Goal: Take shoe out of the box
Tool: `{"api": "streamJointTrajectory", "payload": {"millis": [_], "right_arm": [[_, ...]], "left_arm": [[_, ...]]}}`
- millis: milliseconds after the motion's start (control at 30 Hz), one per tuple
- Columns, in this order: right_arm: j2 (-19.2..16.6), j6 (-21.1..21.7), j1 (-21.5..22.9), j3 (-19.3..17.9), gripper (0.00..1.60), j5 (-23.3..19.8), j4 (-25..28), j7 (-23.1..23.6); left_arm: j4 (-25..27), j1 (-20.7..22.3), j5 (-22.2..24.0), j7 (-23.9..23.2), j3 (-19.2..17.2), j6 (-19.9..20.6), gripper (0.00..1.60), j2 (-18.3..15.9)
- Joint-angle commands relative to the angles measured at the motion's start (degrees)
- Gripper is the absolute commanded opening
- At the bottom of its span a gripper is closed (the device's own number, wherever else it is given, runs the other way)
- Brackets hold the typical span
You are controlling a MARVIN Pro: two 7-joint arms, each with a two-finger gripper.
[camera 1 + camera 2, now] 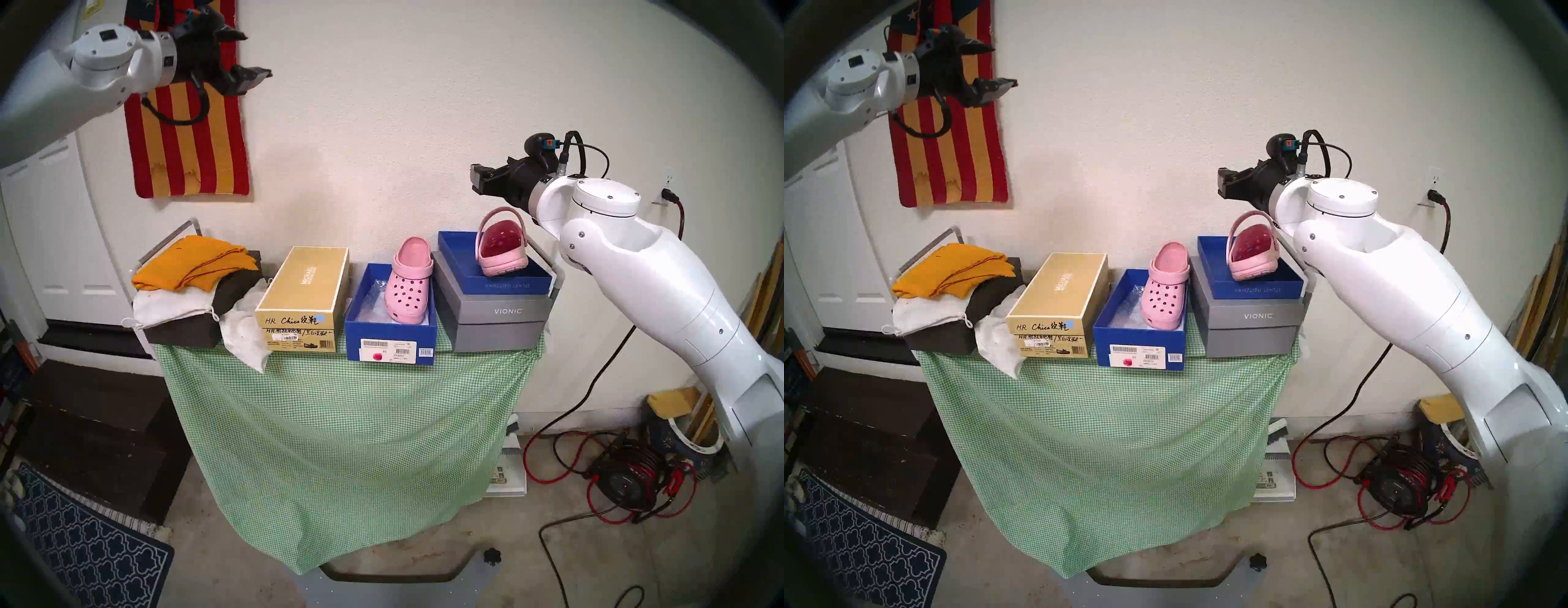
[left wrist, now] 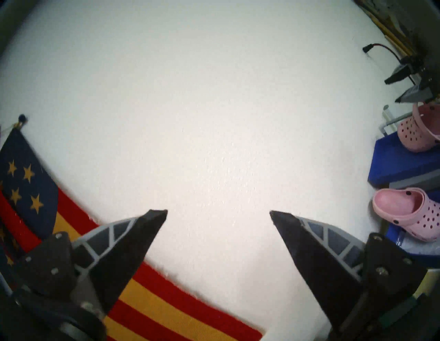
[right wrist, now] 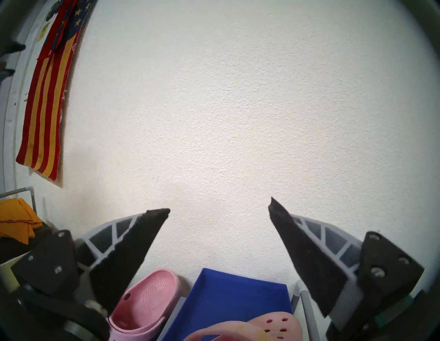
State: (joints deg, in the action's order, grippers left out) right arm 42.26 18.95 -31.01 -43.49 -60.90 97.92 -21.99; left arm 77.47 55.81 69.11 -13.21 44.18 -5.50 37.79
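Table (image 1: pixel 339 424) front: deep blue box (image 1: pixel 390 339), barcode label, pink clog (image 1: pixel 408 282) and plastic inside. Lid (image 1: pixel 494 271) holds second clog (image 1: pixel 500 246). Left gripper (image 1: pixel 250 55), right gripper (image 1: pixel 481 180) released, empty.

The left gripper (image 1: pixel 244 53) is raised high on the left with jaws spread and empty, while the right gripper (image 1: pixel 478 180) points level, lower right, likewise agape.

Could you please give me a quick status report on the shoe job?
Left gripper open, empty, high by the flag. Right gripper open, empty, above the lid tray. One pink clog in the blue box. Nothing in the way.
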Motion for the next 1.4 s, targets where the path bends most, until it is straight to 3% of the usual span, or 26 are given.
{"api": "streamJointTrajectory", "payload": {"millis": [0, 33, 433, 467, 700, 1367], "right_arm": [[-1.13, 0.04, -0.52, -0.46, 1.6, -0.21, -0.09, -0.5], [-1.26, 0.03, -0.65, -0.54, 1.6, -0.22, -0.21, -0.6], [-1.87, -0.13, -1.74, -1.24, 1.6, -0.39, -0.59, -1.56], [-1.93, -0.14, -1.79, -1.3, 1.6, -0.42, -0.61, -1.64], [-2.5, -0.24, -2.38, -1.97, 1.6, -0.89, -0.65, -2.31], [-3.55, -0.54, -3.7, -3.84, 1.6, -3.17, -0.24, -3.93]], "left_arm": [[-1.93, -2.7, 0.96, -1.28, -2.41, -0.8, 1.6, 7.57], [-1.34, -2.96, 0.8, -1.83, -3.13, -1.21, 1.6, 6.38], [-5.99, -7.16, 2.24, -5.76, -5.28, -2.96, 1.6, 15.15], [-5.79, -7.53, 2.25, -6.23, -5.62, -3.21, 1.6, 14.44], [-9.41, -10.66, 2.77, -9.67, -5.49, -4.51, 1.6, 18.86], [-20.18, -17.01, 3.82, -23.04, -5.46, -8.62, 1.6, 25.09]]}}
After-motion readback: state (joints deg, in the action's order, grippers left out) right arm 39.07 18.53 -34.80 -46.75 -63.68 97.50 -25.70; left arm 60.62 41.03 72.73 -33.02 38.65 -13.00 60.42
